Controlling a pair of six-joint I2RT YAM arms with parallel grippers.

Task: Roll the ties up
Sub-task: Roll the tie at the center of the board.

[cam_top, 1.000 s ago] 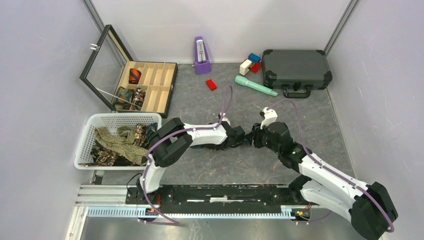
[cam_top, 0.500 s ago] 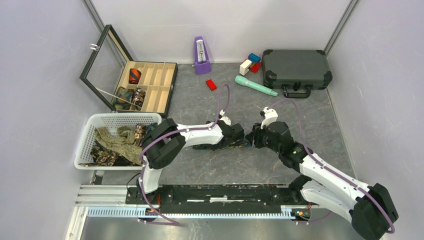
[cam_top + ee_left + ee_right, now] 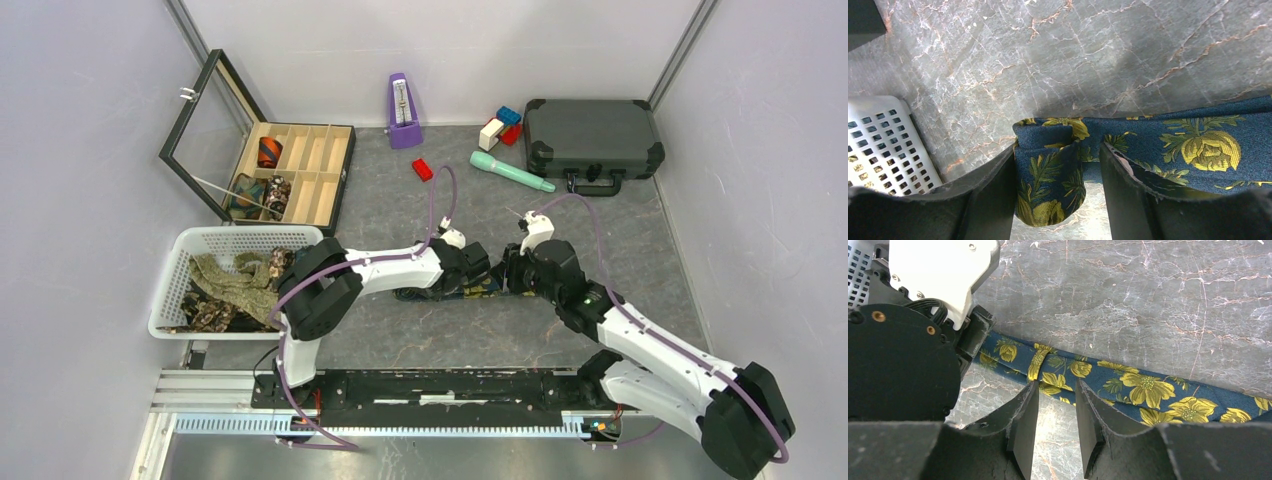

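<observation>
A navy tie with yellow flowers (image 3: 487, 290) lies as a flat strip on the grey table between my two grippers. In the left wrist view the tie (image 3: 1198, 145) has its end folded back into a small loop (image 3: 1048, 185). That loop sits between the jaws of my left gripper (image 3: 1058, 150), touching one finger (image 3: 993, 200) and clear of the other. My left gripper (image 3: 470, 272) is open. My right gripper (image 3: 1056, 385) is open, its tips at the near edge of the tie (image 3: 1148, 390). In the top view it (image 3: 510, 275) faces the left gripper.
A white basket (image 3: 178, 262) at the left holds several loose ties (image 3: 235, 285). An open wooden box (image 3: 335, 175) behind it holds rolled ties (image 3: 270, 152). At the back stand a purple metronome (image 3: 404, 100), a red block (image 3: 423, 169), a teal tool (image 3: 510, 170) and a black case (image 3: 592, 135).
My left gripper has moved slightly, staying at about the same height. A stretch of the navy tie now shows on the table between the two.
</observation>
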